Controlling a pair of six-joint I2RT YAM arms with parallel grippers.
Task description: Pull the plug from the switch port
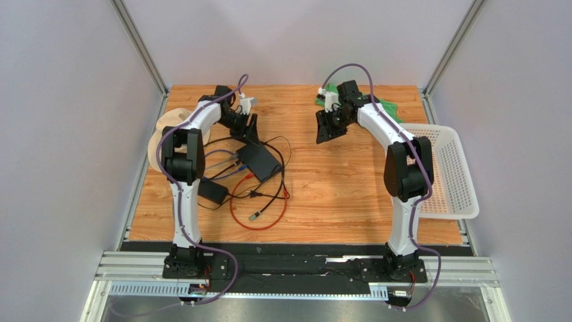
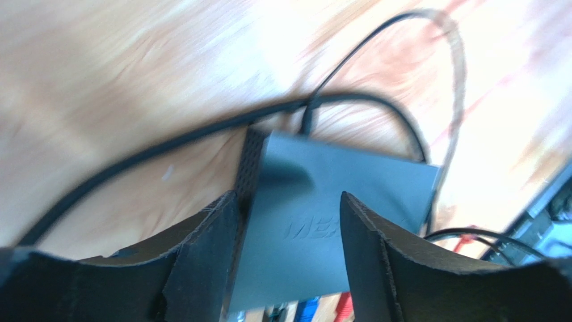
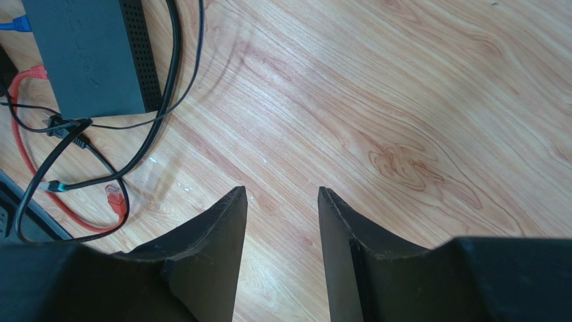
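The flat black switch box (image 1: 260, 161) lies left of the table's middle with several cables on its edges. In the left wrist view the box (image 2: 376, 194) has a black cable (image 2: 307, 124) at its far edge and blue (image 2: 307, 310) and red (image 2: 344, 305) plugs at its near edge. Which socket is the switch port cannot be told. My left gripper (image 1: 250, 127) is open and empty, its jaws (image 2: 287, 196) hovering over the box top. My right gripper (image 1: 329, 127) is open and empty over bare wood (image 3: 282, 191), right of the box (image 3: 87, 54).
A smaller black adapter brick (image 1: 212, 192) lies near-left of the box. A red cable loop (image 1: 250, 216) with a loose red plug (image 3: 115, 198) and black wires sprawl in front. A white basket (image 1: 446, 171) stands at the right edge. A beige object (image 1: 166, 127) sits far left.
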